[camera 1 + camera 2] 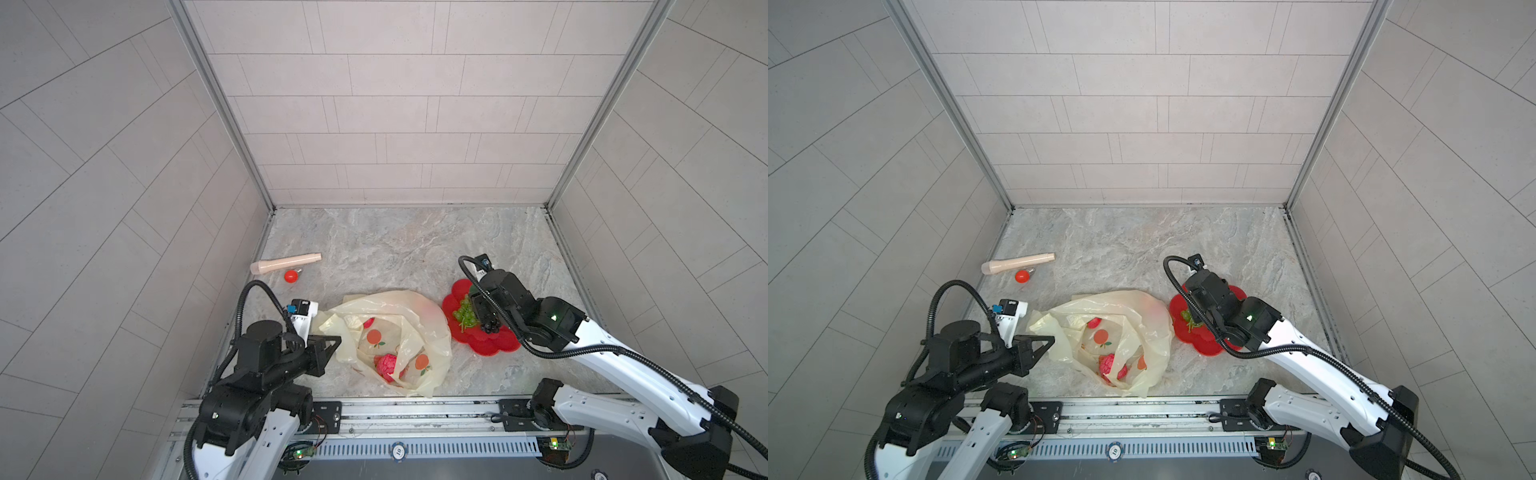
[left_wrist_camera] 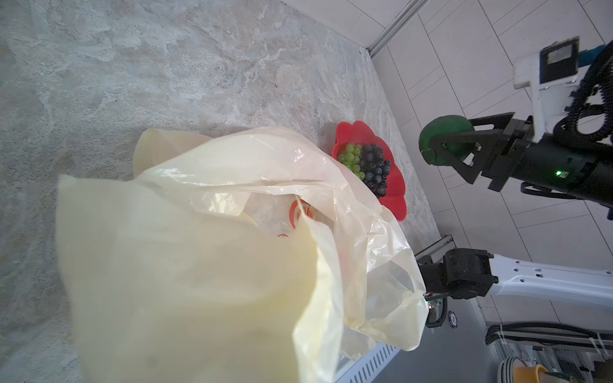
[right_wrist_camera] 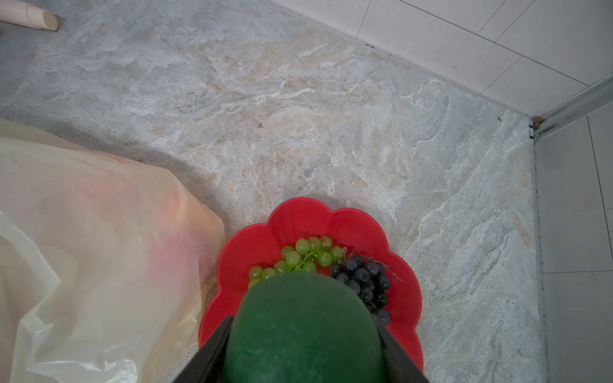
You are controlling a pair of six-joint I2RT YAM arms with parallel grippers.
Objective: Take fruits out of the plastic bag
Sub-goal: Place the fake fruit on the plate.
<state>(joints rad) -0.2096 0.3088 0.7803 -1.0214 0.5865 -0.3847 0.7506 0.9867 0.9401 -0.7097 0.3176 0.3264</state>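
Note:
The pale-yellow plastic bag (image 1: 409,316) (image 1: 1138,316) lies near the table's front with its mouth open. A pink wrinkly fruit (image 1: 386,365) (image 1: 1106,365) sits inside, and a reddish fruit (image 3: 179,212) shows faintly through the film. My left gripper (image 1: 334,338) is shut on the bag's left rim; in its wrist view the bag (image 2: 199,265) hides the jaws. My right gripper (image 3: 305,323) (image 2: 447,136) is shut on a green oval fruit (image 3: 305,338), held above the red flower-shaped plate (image 1: 494,345) (image 3: 298,219). Green grapes (image 3: 298,257) (image 1: 465,313) and dark purple grapes (image 3: 363,282) (image 2: 374,169) lie on it.
A beige cylinder (image 1: 286,263) and a small red ball with a metal tip (image 1: 291,275) lie at the back left. Tiled walls close in three sides. A metal rail (image 1: 415,409) runs along the front edge, just in front of the bag.

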